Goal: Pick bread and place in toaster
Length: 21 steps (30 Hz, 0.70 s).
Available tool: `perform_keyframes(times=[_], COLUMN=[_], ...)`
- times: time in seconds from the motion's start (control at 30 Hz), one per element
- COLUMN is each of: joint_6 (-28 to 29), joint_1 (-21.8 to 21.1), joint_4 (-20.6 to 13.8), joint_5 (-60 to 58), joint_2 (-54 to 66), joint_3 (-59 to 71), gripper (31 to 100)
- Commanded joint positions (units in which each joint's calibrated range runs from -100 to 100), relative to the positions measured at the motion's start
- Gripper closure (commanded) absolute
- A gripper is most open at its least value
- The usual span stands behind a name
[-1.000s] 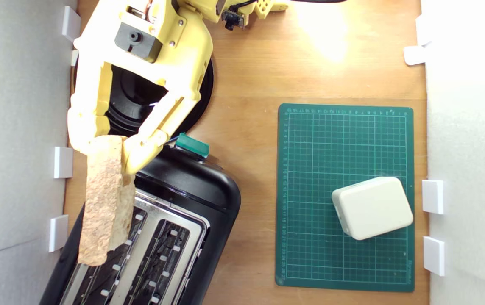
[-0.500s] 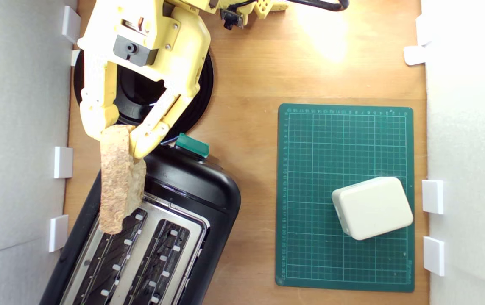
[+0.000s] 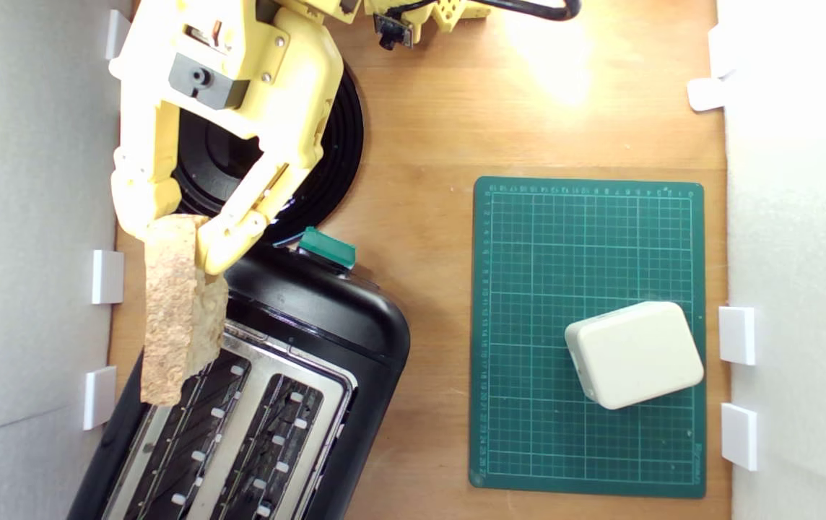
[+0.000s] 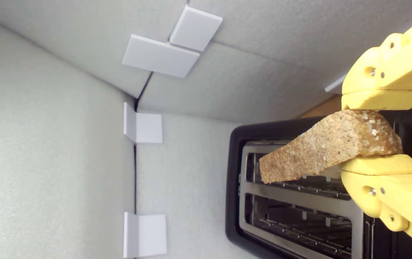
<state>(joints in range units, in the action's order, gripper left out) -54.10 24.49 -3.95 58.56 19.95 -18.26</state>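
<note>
Wrist view, nearest first: the yellow gripper (image 4: 375,131) is clenched on the bread (image 4: 326,153), one jaw on each flat face at the thick crust end, so the slice sticks out well past the jaws with its thin end free. Beyond it lies the toaster (image 4: 234,187), and the bread hangs above the slot nearest the wall, apart from the metal top plate.

Exterior view shows the same hold: the bread (image 3: 175,310) runs from the gripper (image 3: 176,230) down over the edge of the toaster (image 3: 326,318) on the exterior view's left, its free tip about at the rim rather than squarely over a slot, and its line looks slightly off the slot's diagonal. My judgement is that lowering from here could land the tip on the silver plate or on the toaster's outer wall, levering the slice out of the grip. Behind the arm sits a round black plate (image 3: 341,144), and farther off a green cutting mat (image 3: 528,325) carries a cream box (image 3: 633,354) on the worktop (image 3: 420,108)
</note>
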Motion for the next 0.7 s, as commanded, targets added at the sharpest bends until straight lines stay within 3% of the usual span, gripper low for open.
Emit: perform_keyframes(times=[0.0, 0.67], joint_6=[0.1, 0.2], joint_1=[0.3, -1.4], joint_4=[0.3, 0.4], joint_5=[-0.3, -0.4], joint_2=[-1.0, -10.2], joint_3=[-6.1, -13.8], gripper=[70.1, 70.1])
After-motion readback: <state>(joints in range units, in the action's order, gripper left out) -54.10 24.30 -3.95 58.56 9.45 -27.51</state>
